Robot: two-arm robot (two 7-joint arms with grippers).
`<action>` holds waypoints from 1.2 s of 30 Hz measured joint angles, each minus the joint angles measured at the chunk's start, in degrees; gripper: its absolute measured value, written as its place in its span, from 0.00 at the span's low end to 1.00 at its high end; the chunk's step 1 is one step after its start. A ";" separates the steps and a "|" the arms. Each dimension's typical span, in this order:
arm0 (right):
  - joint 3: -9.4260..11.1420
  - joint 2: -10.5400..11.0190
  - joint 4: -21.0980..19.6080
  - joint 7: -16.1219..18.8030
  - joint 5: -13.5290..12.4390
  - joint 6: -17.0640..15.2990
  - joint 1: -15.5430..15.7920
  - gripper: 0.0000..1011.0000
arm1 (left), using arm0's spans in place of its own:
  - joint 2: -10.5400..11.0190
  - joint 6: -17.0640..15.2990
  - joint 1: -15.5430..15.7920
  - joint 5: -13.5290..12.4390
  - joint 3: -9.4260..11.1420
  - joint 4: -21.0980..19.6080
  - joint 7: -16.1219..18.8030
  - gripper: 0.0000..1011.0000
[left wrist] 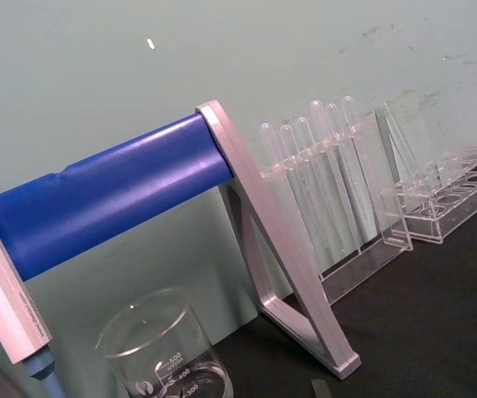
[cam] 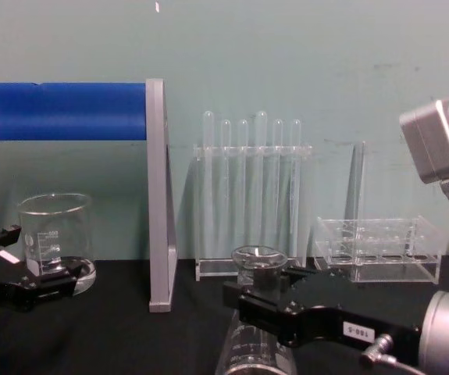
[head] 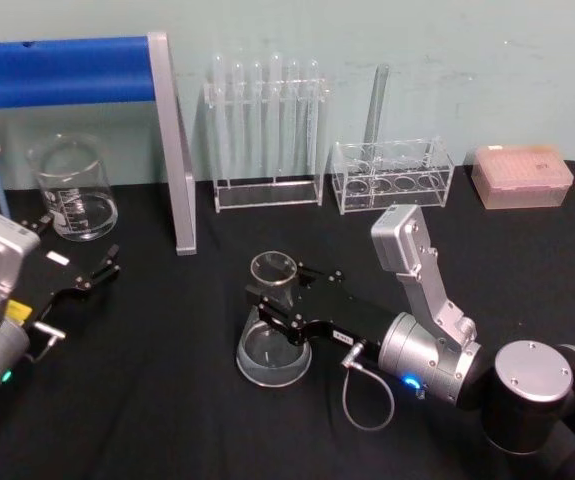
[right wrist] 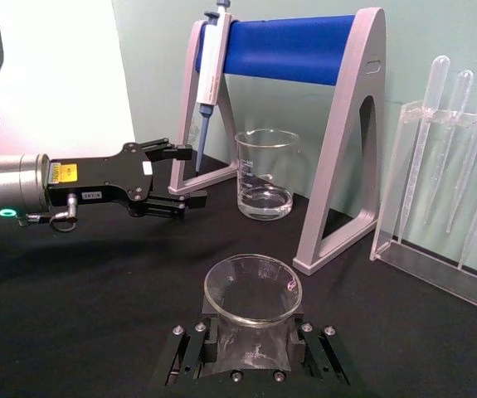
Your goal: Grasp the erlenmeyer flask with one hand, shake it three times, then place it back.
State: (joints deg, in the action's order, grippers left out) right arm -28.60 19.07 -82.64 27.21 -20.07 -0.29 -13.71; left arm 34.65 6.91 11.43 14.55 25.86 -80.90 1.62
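The erlenmeyer flask [head: 267, 352] is clear glass and stands upright at the middle of the black table; I cannot tell whether its base touches the cloth. My right gripper [head: 275, 291] reaches in from the right and is shut on the flask's neck, just below the flared rim [right wrist: 253, 290]. The right wrist view shows one black jaw against each side of the neck. From the chest view the flask [cam: 249, 350] widens below the gripper [cam: 260, 294]. My left gripper [head: 79, 241] rests open at the left, near the beaker, holding nothing.
A glass beaker [head: 72, 190] stands at the back left under a blue-barred pipette stand [head: 67, 70] with a pipette [right wrist: 207, 75] hanging on it. Behind the flask are a test tube rack [head: 267, 130], a clear rack [head: 392, 178] and a tip box [head: 522, 175].
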 joint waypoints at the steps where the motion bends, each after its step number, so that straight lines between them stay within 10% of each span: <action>1: 0.00 0.00 0.00 0.00 0.01 0.00 0.00 0.45 | 0.00 0.00 0.00 0.00 0.00 0.00 0.00 0.99; 21: 0.05 0.00 0.00 0.07 0.06 -0.01 0.00 0.99 | 0.00 0.00 0.00 0.00 0.00 0.00 0.00 0.99; 36: 0.32 1.40 -1.06 0.75 -0.53 -0.92 0.57 0.99 | 0.00 0.00 0.00 0.00 0.00 0.00 0.00 0.99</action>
State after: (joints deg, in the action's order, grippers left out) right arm -28.28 20.46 -83.70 27.96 -20.60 -1.21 -13.14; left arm 34.64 6.91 11.43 14.55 25.86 -80.90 1.62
